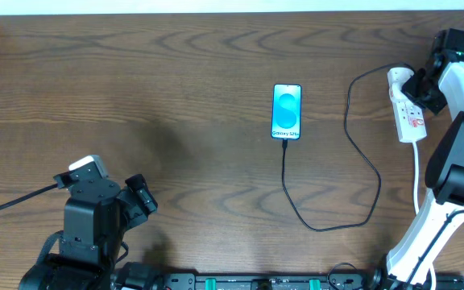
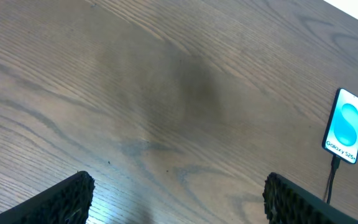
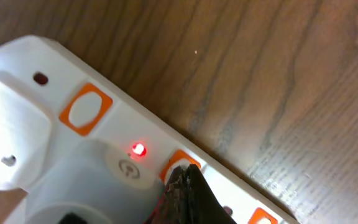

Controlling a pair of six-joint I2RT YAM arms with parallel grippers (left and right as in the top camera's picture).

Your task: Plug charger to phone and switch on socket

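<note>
The phone (image 1: 287, 111) lies screen-up mid-table, its blue screen lit, and it also shows at the right edge of the left wrist view as the phone (image 2: 347, 124). The charger's black cable (image 1: 359, 153) enters the phone's bottom edge, loops right and runs up to its white plug adapter (image 1: 399, 78), which is seated in the socket (image 1: 413, 121). My right gripper (image 3: 185, 177) is shut, its tip pressed on an orange-framed switch (image 3: 180, 160) of the socket (image 3: 123, 118). A red light (image 3: 138, 149) glows beside it. My left gripper (image 2: 179, 205) hovers open over bare wood at the near left.
The socket's thick white cord (image 1: 416, 173) runs toward the near edge beside the right arm's base. The left arm (image 1: 87, 217) sits at the near-left corner, its own dark cable trailing off to the left. The table's far edge (image 1: 216, 11) lies along the top.
</note>
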